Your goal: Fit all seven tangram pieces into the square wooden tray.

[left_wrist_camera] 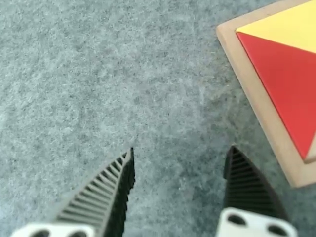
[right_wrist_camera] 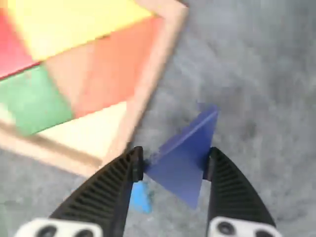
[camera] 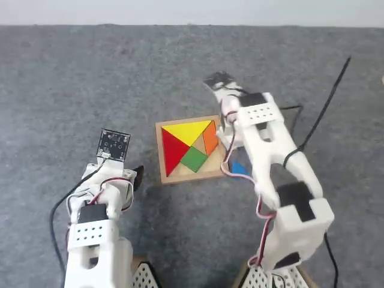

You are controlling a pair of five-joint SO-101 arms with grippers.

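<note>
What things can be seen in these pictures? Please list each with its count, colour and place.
tray: one, pale wood, middle of the carpet.
yellow triangle: one, yellow, in the tray, far side.
red triangle: one, red, in the tray, left side.
green square: one, green, in the tray, near side.
orange piece: one, orange, in the tray, right side.
dark blue triangle: one, dark blue, outside the tray, in the right pincer.
light blue piece: one, light blue, on the carpet by the right pincer.
carpet: one, grey, under everything.
left pincer: one, black, open over bare carpet beside the tray.
right pincer: one, black, shut on the dark blue triangle.
</note>
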